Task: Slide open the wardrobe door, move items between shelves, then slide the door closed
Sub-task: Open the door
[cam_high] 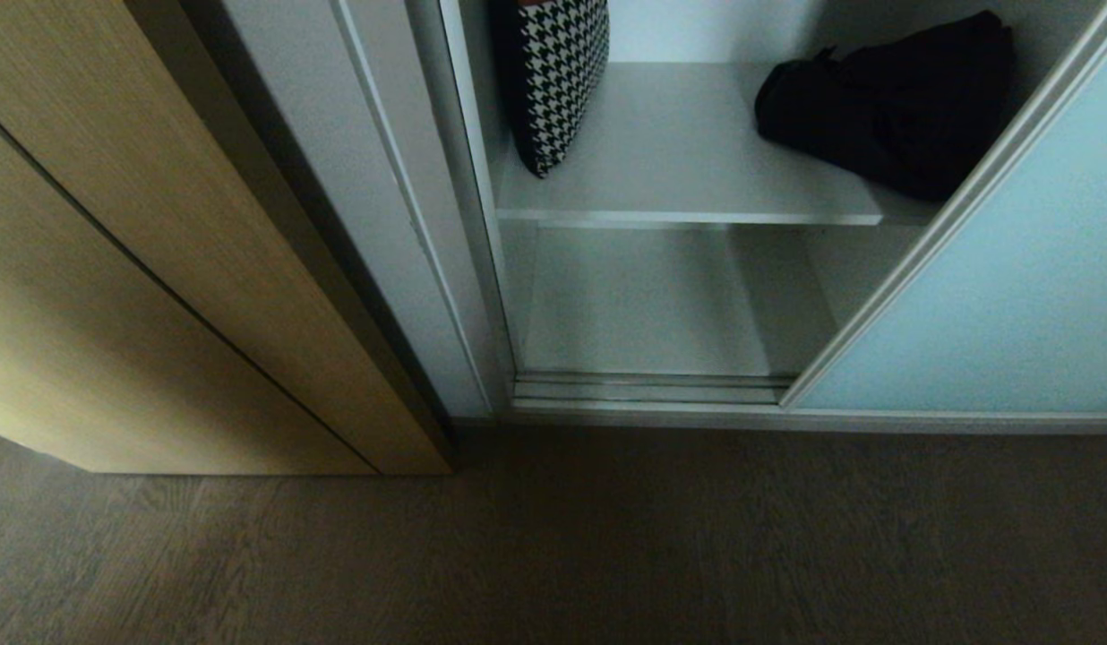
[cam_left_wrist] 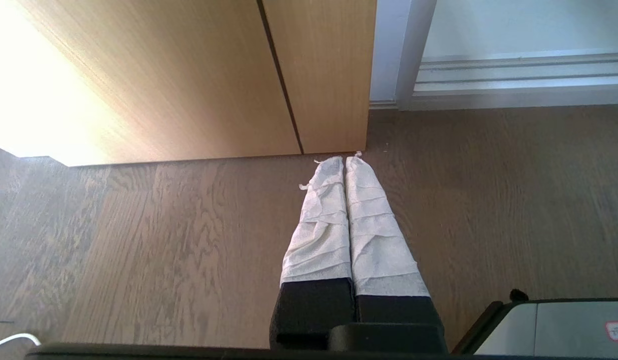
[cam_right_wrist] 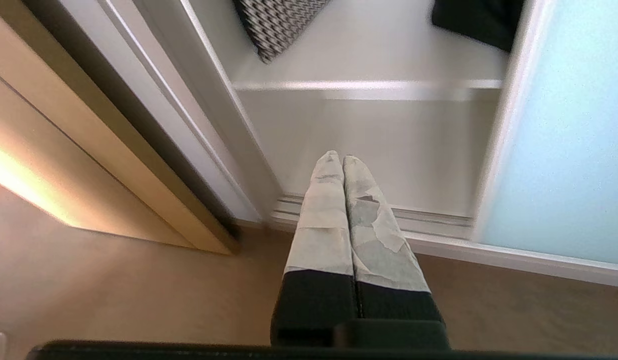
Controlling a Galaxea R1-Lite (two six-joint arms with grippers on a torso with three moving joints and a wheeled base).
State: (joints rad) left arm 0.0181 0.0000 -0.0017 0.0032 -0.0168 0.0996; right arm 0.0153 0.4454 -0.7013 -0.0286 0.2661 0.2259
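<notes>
Beyond the right end effector (cam_right_wrist: pixel 343 160), whose two tape-wrapped fingers (cam_right_wrist: pixel 324 200) are pressed together with nothing between them, the wardrobe stands open. Its tips point at the lower shelf (cam_right_wrist: pixel 369 150), just above the silver floor track (cam_right_wrist: pixel 429 220) at the wardrobe's foot. Farther on and higher than the tips sits the upper shelf (cam_right_wrist: pixel 369 60), a flat white-grey board with a straight front edge. On that shelf, ahead and to the right of the end effector, lies the black fabric bag (cam_high: pixel 885 98), soft and lumpy, with its right part hidden behind the door frame. Ahead and to the left, on the same shelf, a houndstooth cushion (cam_high: pixel 558 72) leans upright against the wardrobe's side wall. Just right of the tips stands the sliding wardrobe door (cam_right_wrist: pixel 564 150), a frosted pale blue-green panel in a thin silver frame, drawn aside so the shelves show. Left of the end effector is a tan wood-grain panel (cam_right_wrist: pixel 89 165).

The left end effector (cam_left_wrist: pixel 345 159) hangs over the wooden floor (cam_left_wrist: pixel 164 240), its wrapped fingers closed together and empty, tips near the bottom corner of the wood-grain panel.
</notes>
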